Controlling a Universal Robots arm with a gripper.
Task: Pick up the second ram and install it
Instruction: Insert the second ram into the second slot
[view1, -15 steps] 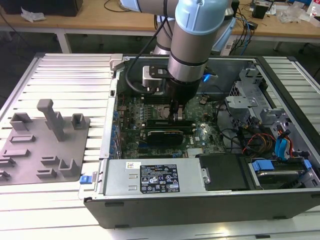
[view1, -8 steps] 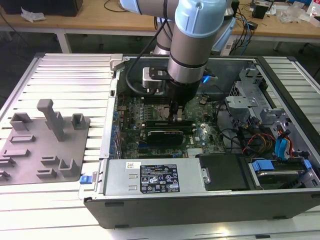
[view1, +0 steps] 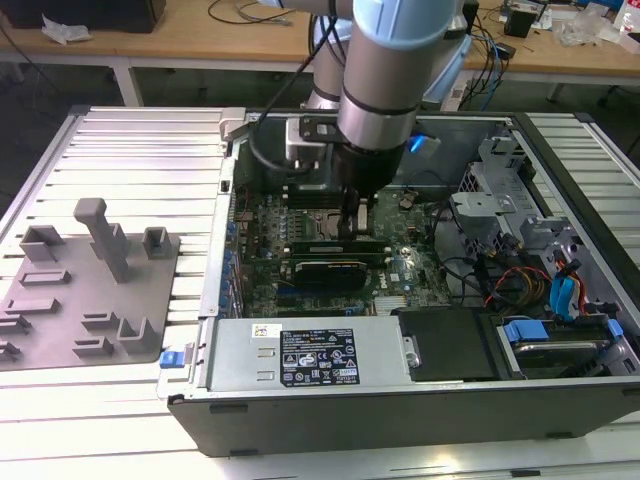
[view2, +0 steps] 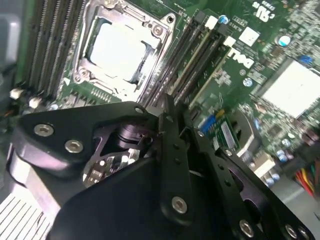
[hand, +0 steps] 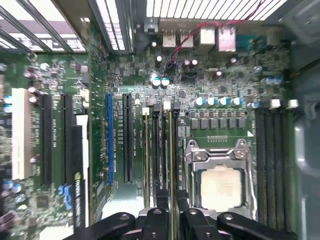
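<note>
In the exterior view, the nearest thing is the power supply (view1: 310, 358), a grey box with a label along the near wall of the open computer case (view1: 400, 420). To the exterior view's left, a grey fixture plate (view1: 85, 290) with upright blocks lies on the ribbed white table (view1: 130, 150). Just beyond the power supply, the wide black expansion card (view1: 335, 268) stands in its slot on the green motherboard (view1: 410, 255).

Farther in, the arm (view1: 385, 70) reaches straight down into the case, and the gripper (view1: 350, 222) sits low over the memory slots, right beside the processor socket (view1: 318, 222). In the first wrist view, the black fingers (hand: 160, 200) are pressed close against a thin greenish-tan strip, the second ram (hand: 170, 165), which stands on edge in line with one of the slots next to the silver-framed processor (hand: 218, 186). Whether the board is fully seated I cannot tell. In the second wrist view the gripper's black linkage (view2: 172, 165) hangs over the same slots (view2: 200, 55).

At the far side, a wooden workbench (view1: 200, 30) carries cables.
</note>
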